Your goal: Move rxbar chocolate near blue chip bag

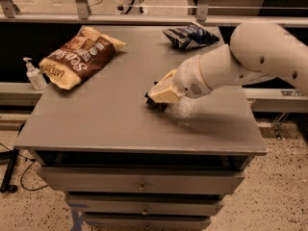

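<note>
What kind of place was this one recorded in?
Probably an office or lab workspace: a grey drawer cabinet on speckled flooring, a pump sanitizer bottle on the ledge beside it. The claw rests low near the cabinet top's middle.

The gripper (160, 96) is low over the middle of the grey table (96, 124), covering a small dark thing that is probably the rxbar chocolate (154, 103). The blue chip bag (190, 35) lies well apart at the far edge. A tan-and-brown chip bag (79, 57) lies far left, near a pump bottle (33, 74).
</note>
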You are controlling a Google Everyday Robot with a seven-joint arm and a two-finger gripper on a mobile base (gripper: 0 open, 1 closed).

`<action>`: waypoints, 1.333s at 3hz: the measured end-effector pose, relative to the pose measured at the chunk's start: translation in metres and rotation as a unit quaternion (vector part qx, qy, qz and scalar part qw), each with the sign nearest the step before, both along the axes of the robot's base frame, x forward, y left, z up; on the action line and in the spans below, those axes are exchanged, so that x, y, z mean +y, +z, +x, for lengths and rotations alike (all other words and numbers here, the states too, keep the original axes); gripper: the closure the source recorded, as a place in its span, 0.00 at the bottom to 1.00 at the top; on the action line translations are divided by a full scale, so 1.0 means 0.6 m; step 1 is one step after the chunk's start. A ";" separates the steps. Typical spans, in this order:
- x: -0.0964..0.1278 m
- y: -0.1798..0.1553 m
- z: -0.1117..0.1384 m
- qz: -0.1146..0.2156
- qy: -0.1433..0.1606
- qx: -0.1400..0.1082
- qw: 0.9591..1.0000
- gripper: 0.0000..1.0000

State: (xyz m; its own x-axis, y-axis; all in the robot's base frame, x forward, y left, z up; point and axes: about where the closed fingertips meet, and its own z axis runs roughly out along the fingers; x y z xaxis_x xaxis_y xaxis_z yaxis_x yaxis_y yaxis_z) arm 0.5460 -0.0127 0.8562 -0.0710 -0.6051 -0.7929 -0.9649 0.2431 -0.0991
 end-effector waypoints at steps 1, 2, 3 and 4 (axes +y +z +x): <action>-0.037 0.034 0.014 -0.039 -0.006 -0.016 0.999 1.00; -0.065 0.058 0.020 -0.070 -0.011 -0.028 0.997 1.00; -0.057 0.057 0.005 -0.070 -0.003 -0.025 0.997 1.00; -0.090 0.055 0.024 -0.080 -0.008 -0.056 0.995 1.00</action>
